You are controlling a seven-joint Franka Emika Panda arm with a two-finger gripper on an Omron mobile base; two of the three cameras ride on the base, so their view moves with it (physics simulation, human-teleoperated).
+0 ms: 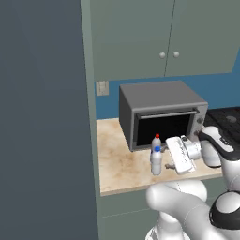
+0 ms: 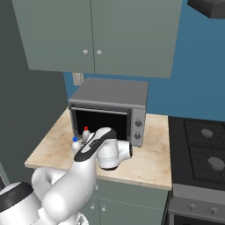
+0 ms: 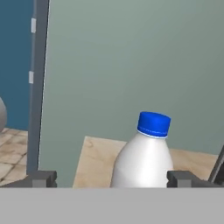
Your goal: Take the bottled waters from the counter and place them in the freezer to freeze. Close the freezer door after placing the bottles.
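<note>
The two-finger gripper [image 3: 109, 178] has its jaws spread wide, holding nothing. Between them, nearer the right-hand tip, stands the small white plastic bottle with the blue cap [image 3: 144, 159], upright on the beige marbled counter [image 1: 117, 164]. The red-capped bottle [image 1: 156, 140] stands just behind it, before the grey boxy oven [image 1: 159, 112]. Their contents can't be made out.
</note>
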